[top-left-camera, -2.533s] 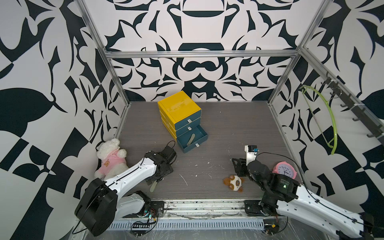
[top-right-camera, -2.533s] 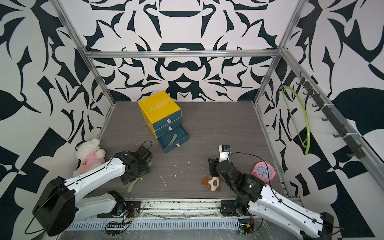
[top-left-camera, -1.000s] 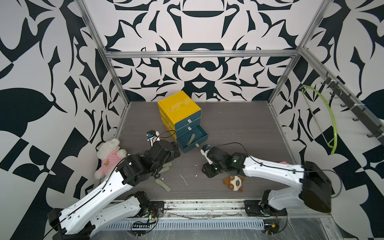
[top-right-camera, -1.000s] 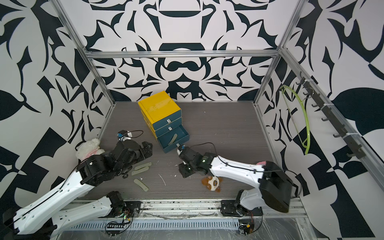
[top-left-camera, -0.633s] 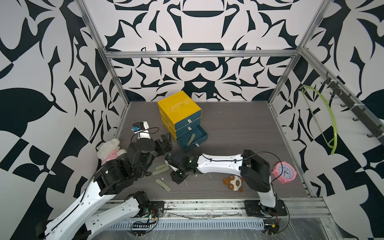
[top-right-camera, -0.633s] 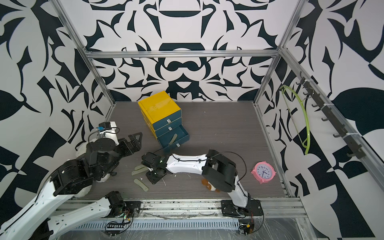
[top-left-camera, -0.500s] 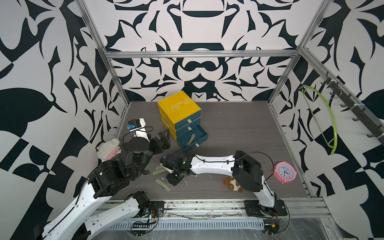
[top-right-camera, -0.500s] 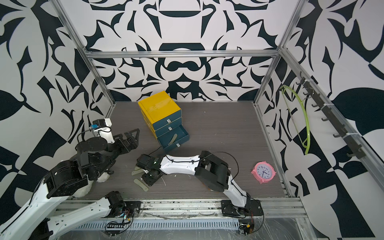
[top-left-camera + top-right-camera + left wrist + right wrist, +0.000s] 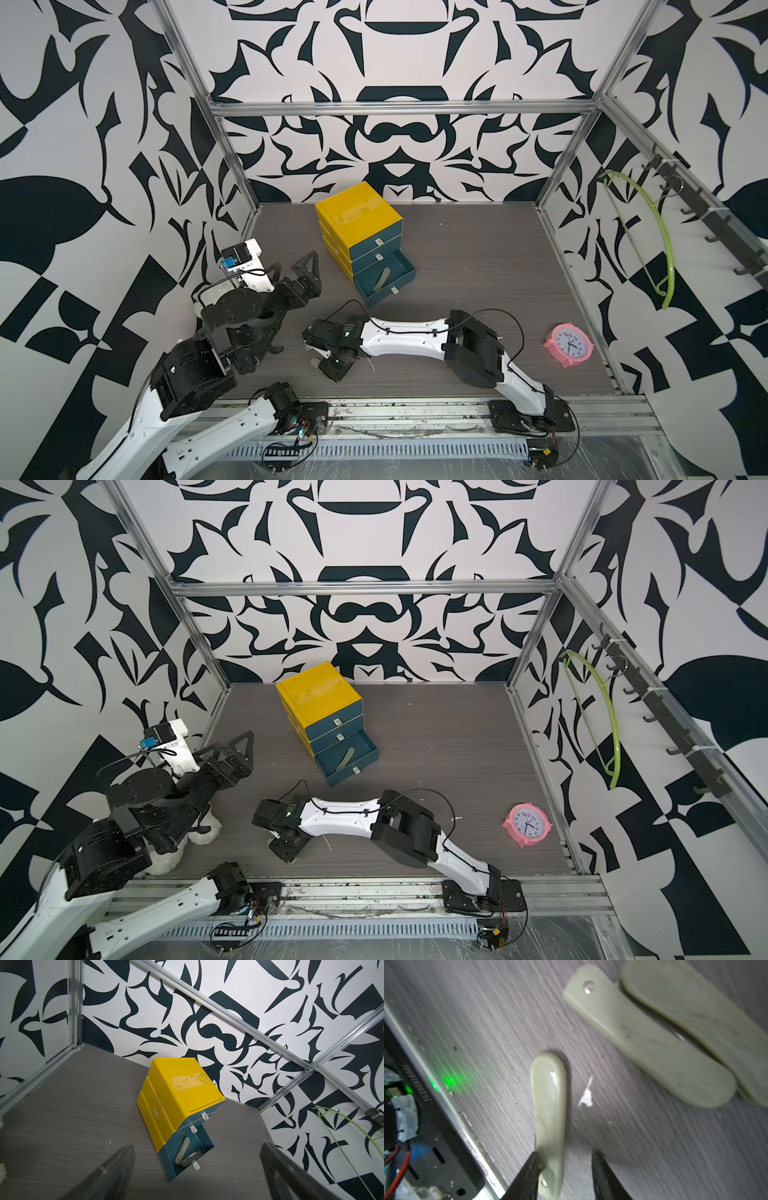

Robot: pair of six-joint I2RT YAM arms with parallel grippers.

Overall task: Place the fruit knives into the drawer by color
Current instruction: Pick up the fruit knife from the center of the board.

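Right gripper [image 9: 565, 1152]: points down at the grey tabletop [image 9: 654, 1147], low over it, jaws partly spread, pinching nothing. Between its fingers [image 9: 527, 1178]: the holed end of 1 olive fruit knife [image 9: 549, 1105], touching 1 finger and apart from the other. Lies flat and reaches straight out ahead of the fingertips. Farther ahead and off to 1 side: 2 more olive pieces [image 9: 643, 1043], flat, side by side and touching. Cannot tell whether 1 folding knife or 2 separate ones.

Left gripper [image 9: 309, 274]: raised off the tabletop, jaws spread wide, empty. Aims at the yellow drawer cabinet [image 9: 357, 216], which stands well ahead of its fingertips with bare tabletop between. In the left wrist view, frames that cabinet between its 2 fingers [image 9: 116, 1172]. Upper 2 teal drawers shut. Bottom drawer [image 9: 380, 293] open toward both grippers, with olive knives [image 9: 182, 1146] inside: 2 in the left wrist view, meeting at 1 end. Also stands beyond the right gripper, past its wrist and apart from it.

Pink clock [image 9: 569, 345]: well behind the right gripper, out past that arm's elbow. White plush toy [image 9: 203, 825]: behind the left gripper, mostly hidden under that arm.
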